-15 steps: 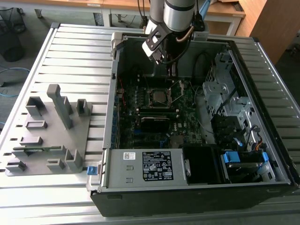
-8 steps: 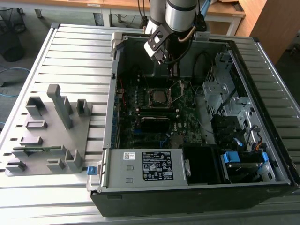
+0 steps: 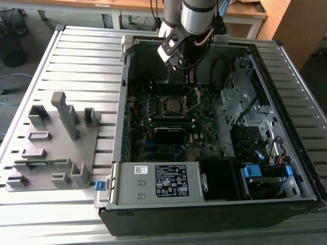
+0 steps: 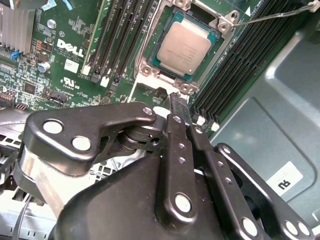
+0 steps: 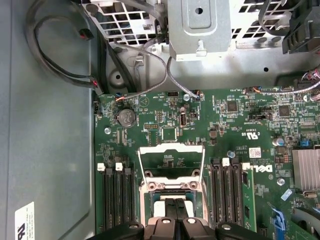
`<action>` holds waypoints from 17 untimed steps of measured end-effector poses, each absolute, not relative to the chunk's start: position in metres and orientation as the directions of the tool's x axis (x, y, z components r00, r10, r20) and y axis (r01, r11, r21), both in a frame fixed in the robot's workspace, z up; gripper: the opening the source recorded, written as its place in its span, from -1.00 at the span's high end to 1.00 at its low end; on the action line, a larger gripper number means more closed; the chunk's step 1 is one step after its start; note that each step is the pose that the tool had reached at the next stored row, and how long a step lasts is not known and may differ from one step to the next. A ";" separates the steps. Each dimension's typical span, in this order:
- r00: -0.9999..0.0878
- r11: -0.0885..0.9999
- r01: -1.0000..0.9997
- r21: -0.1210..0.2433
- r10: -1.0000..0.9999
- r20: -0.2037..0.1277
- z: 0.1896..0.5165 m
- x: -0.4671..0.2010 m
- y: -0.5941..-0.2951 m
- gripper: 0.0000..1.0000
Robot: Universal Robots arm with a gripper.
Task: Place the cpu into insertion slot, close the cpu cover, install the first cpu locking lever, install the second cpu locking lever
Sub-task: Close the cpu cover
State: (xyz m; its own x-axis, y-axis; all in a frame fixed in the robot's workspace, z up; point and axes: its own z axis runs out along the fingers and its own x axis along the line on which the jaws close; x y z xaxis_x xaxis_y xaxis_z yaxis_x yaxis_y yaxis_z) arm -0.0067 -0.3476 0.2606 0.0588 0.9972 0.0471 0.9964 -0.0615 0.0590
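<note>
Chassis (image 3: 119, 138) of pressed grey steel enclosing glossy green motherboard (image 3: 204, 122). Cylindrical arm (image 3: 199, 15) hangs near-vertical above the insertion slot (image 4: 150, 70); gripper (image 4: 179, 101) fingers pressed together, gripping nothing. Thin silvery cpu cover (image 5: 171, 149) stands hinged open; dull grey square cpu (image 4: 184, 48) seated in slot.

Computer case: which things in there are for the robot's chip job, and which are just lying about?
For the job: cpu, seated in the insertion slot; cpu cover, standing open; locking lever; gripper.
Just there: memory slots; coin battery; heatsink; grey rack beside the case.
</note>
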 end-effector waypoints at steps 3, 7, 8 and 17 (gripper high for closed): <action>0.059 -0.062 0.996 0.059 0.997 0.047 0.260 -0.004 -0.348 0.80; 0.059 -0.061 0.996 0.059 0.997 0.047 0.260 -0.001 -0.348 0.80; 0.059 -0.062 0.996 0.059 0.997 0.047 0.260 0.000 -0.348 0.80; 0.059 -0.062 0.996 0.059 0.997 0.047 0.260 0.000 -0.348 0.80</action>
State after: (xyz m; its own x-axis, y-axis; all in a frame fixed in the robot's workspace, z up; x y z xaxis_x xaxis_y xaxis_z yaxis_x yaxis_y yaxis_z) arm 0.0004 -0.3476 0.2603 0.0588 0.9972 0.0471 0.9964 -0.0615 0.0590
